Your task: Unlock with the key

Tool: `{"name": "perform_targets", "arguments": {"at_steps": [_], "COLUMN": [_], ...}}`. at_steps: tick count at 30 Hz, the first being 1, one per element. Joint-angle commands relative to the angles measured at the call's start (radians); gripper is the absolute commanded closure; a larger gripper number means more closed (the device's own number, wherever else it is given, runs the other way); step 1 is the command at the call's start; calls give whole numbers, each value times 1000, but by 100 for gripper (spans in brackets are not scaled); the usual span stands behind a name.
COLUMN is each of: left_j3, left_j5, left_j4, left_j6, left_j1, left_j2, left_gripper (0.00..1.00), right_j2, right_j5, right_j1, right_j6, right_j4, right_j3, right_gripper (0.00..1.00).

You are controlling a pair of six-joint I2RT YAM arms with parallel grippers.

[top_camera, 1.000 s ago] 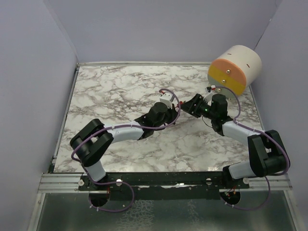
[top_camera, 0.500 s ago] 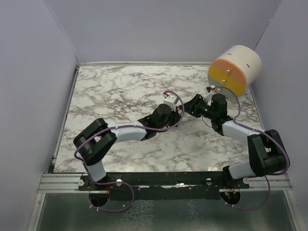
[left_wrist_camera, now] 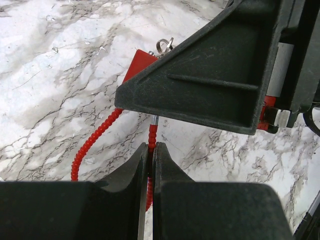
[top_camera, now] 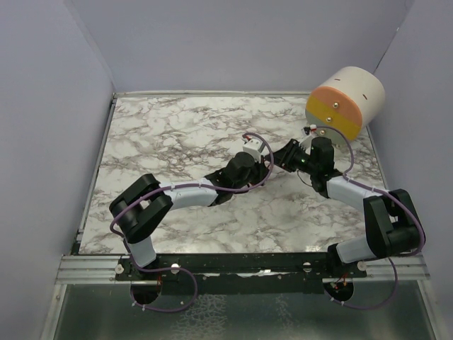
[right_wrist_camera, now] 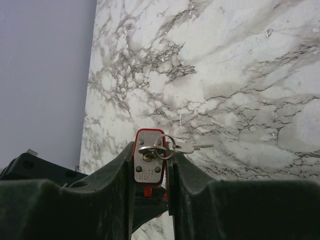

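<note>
In the right wrist view a red padlock [right_wrist_camera: 149, 167] with a silver face stands between the fingers of my right gripper [right_wrist_camera: 151, 150], which press its two sides. A key [right_wrist_camera: 150, 149] sits in its keyhole. A ring [right_wrist_camera: 165, 146] with a second key [right_wrist_camera: 192, 147] hangs to the right. My left gripper [left_wrist_camera: 151, 146] is shut on the padlock's red ribbed cable [left_wrist_camera: 95, 135], just below the right gripper's black finger [left_wrist_camera: 215, 75]. A corner of the padlock [left_wrist_camera: 139, 62] shows behind that finger. From above, both grippers [top_camera: 265, 164] [top_camera: 278, 159] meet right of the table's middle.
A cylinder with a yellow and orange face [top_camera: 345, 101] stands at the back right corner, close behind the right wrist. Lilac walls enclose the marble table [top_camera: 177, 134] on three sides. The cable loops in the air above the marble at the left of the left gripper.
The left arm has carried the cable rightward, up to the right gripper. The right gripper's jaws have narrowed onto the padlock.
</note>
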Motion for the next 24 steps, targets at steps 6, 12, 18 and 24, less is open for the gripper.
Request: {"name": "perform_targets", "arguments": {"at_steps": [6,12,18,24], "left_j3": [33,26,17,-10], "left_j5": [-20,-53,-82,-82], "left_j4": [19,13,-12,-14], "left_j6": [13,18,30,24], "left_j1": [-11,-9,16,57], "left_j2": [3,-5,-14,-31], "left_gripper": [100,100,100,100], "right_j2": [12,2,-18,-38], "right_j5": [-3,12,21,40], "right_j1": [-5,-5,-5,-5], "right_j6": [-11,-6,-11,-12], "right_j4": [-2,-2,-9,-12], "right_j3": [25,15,6,-6], "right_gripper": [94,99,99,99]}}
